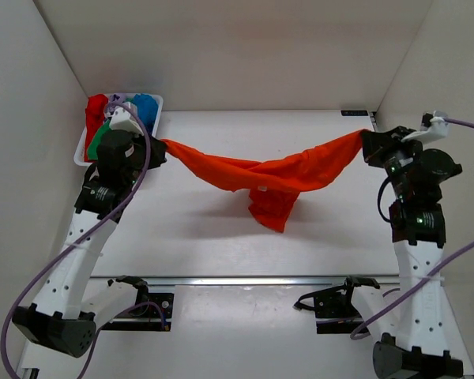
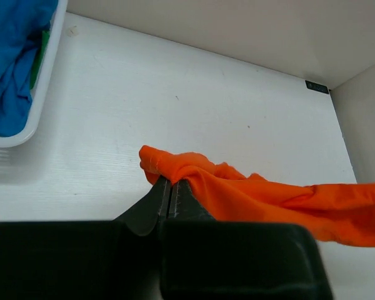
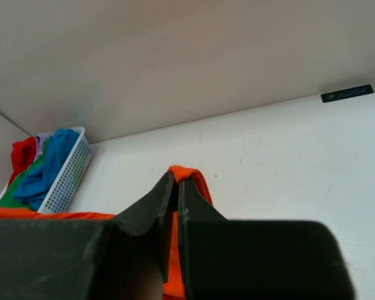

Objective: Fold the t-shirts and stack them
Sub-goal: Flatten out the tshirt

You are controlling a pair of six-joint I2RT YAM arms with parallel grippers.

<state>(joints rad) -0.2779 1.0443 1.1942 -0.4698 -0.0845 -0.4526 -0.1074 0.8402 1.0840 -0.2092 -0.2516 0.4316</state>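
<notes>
The orange t-shirt (image 1: 261,178) hangs stretched above the table between both grippers, sagging in the middle with a loose part dangling lower. My left gripper (image 1: 159,147) is shut on its left end, seen in the left wrist view (image 2: 170,182) with orange cloth (image 2: 256,194) trailing right. My right gripper (image 1: 366,140) is shut on its right end, seen in the right wrist view (image 3: 177,181) with cloth (image 3: 186,172) pinched at the tips. Red (image 1: 95,110), green (image 1: 99,140), blue (image 1: 145,106) and pale lilac (image 1: 116,100) t-shirts lie bunched in the tray.
A white perforated plastic tray (image 1: 157,101) stands at the table's back left corner, close behind my left gripper; it also shows in the left wrist view (image 2: 31,119) and the right wrist view (image 3: 69,178). White walls enclose the table on three sides.
</notes>
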